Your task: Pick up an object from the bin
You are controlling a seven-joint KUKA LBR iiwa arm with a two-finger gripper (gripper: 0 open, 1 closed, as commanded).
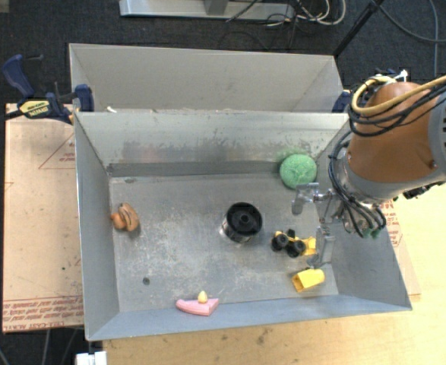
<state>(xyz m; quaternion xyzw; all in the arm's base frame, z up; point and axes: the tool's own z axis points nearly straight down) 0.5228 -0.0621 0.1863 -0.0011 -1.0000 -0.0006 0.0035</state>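
Orange wrist cover [393, 139] hides much of the tool [323, 255]; apart or together, I cannot tell. It sits just beside a yellow block [308, 280] and an indistinct black-and-yellow toy [292, 243].

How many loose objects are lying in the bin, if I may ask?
6: green ball back right, brown lump left, black cup centre, black-and-yellow toy right of it, yellow block front right, pink piece front. The arm may hide more.

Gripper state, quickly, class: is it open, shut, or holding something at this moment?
Gripper: open, holding nothing; it hangs just beside the black-and-yellow toy.
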